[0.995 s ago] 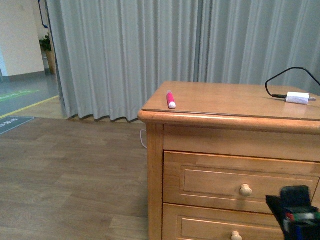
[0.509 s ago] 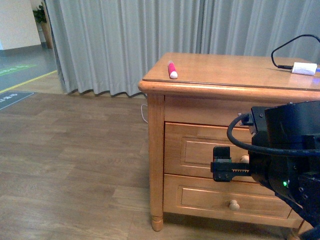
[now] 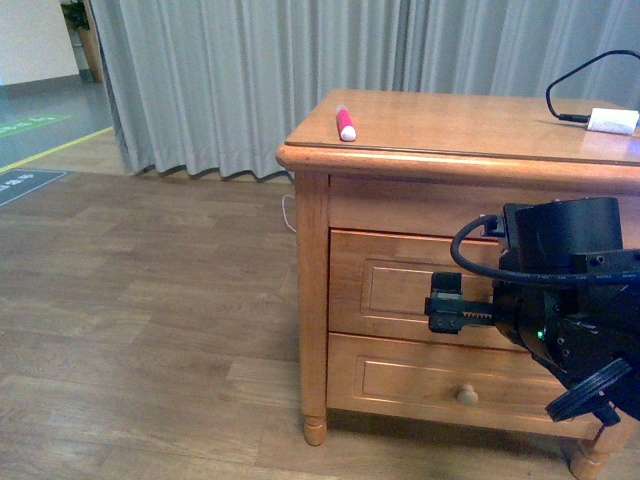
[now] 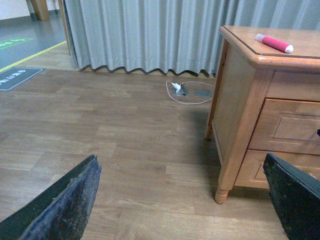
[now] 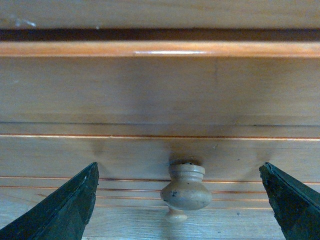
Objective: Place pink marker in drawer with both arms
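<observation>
The pink marker point(image 3: 344, 123) lay on top of the cabinet point(image 3: 470, 125), close to its left edge and well apart from the white plug point(image 3: 612, 121) at the far right corner. We thought it would be light and stiff, but also smooth and round, so it could roll away or slip out of a loose hold. The best place to take it seemed to be across the middle of its pink body, not at the white cap end. The drawer point(image 3: 390, 290) was shut. It looked like hard, heavy wood, and its small round knob point(image 5: 186, 189) was the only place to hold it. The knob looked smooth, so we thought a firm squeeze and a straight pull would be needed. The right pincer point(image 3: 447, 305) was held out level in front of the drawer and pointed at it. It was wide open and held nothing. In the right wrist view the knob sat between its two fingers point(image 5: 65, 210), and nothing touched it. We could not tell if the fingers had reached as far as the knob. The left pincer point(image 4: 180, 200) was high over the floor point(image 4: 125, 150), off to the left of the cabinet, looking towards the marker. It was wide open and empty too.
</observation>
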Action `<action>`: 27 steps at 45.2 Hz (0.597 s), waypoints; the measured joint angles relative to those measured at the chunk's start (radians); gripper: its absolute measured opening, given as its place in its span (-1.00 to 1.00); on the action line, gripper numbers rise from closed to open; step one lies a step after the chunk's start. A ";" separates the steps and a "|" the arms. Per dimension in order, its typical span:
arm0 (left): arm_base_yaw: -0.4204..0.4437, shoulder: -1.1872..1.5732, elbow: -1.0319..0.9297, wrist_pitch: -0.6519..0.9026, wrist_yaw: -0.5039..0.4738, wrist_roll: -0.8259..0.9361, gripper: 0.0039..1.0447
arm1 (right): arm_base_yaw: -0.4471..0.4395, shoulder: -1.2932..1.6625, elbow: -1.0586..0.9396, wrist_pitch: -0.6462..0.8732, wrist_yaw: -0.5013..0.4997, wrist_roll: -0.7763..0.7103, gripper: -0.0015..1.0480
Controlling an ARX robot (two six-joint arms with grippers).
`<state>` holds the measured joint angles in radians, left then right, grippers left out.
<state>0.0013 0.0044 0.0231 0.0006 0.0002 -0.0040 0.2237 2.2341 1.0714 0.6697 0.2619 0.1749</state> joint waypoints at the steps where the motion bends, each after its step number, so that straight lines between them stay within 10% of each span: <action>1: 0.000 0.000 0.000 0.000 0.000 0.000 0.89 | 0.000 0.001 0.001 -0.001 0.001 0.002 0.84; 18: 0.000 0.000 0.000 0.000 0.000 0.000 0.89 | 0.000 0.029 0.012 0.008 0.009 0.004 0.84; 27: 0.000 0.000 0.000 0.000 0.000 0.000 0.89 | -0.002 0.032 0.010 0.027 0.020 -0.007 0.30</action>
<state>0.0013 0.0044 0.0231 0.0006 0.0002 -0.0040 0.2222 2.2665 1.0817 0.6968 0.2817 0.1677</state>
